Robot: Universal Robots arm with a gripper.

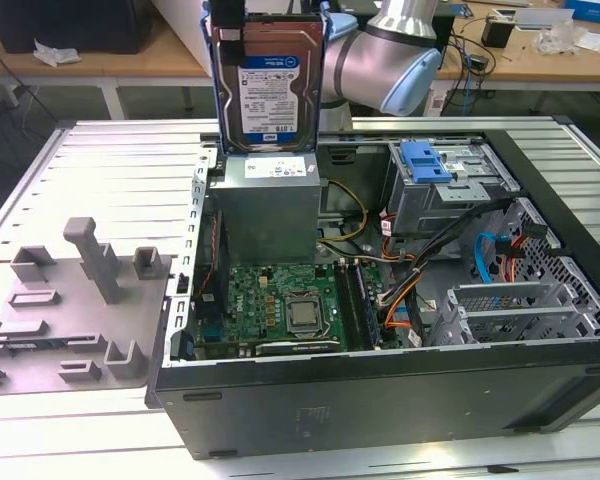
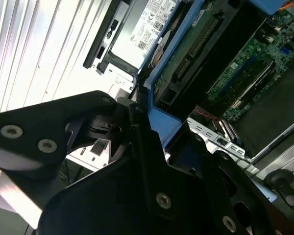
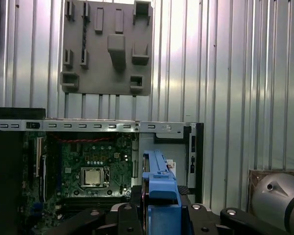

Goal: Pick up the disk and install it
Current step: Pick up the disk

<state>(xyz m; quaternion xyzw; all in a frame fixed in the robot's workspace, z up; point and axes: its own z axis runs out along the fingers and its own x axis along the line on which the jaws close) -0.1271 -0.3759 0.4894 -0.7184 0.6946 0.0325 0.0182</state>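
The disk [image 1: 268, 85] has a white-and-blue label and a blue plastic frame; the gripper [image 3: 159, 215] is black. The computer case [image 1: 380, 400] is black, its motherboard [image 1: 275, 300] green, its power supply [image 1: 268, 205] grey, on a ribbed silver table [image 1: 130, 160].

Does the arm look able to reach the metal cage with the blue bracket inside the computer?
Probably yes: the computer case lies open and nothing covers the cage, though cables lie beside it and the pincer holds the disk.

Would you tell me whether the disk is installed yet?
Not installed: the disk hangs upright above the case, held by the gripper.
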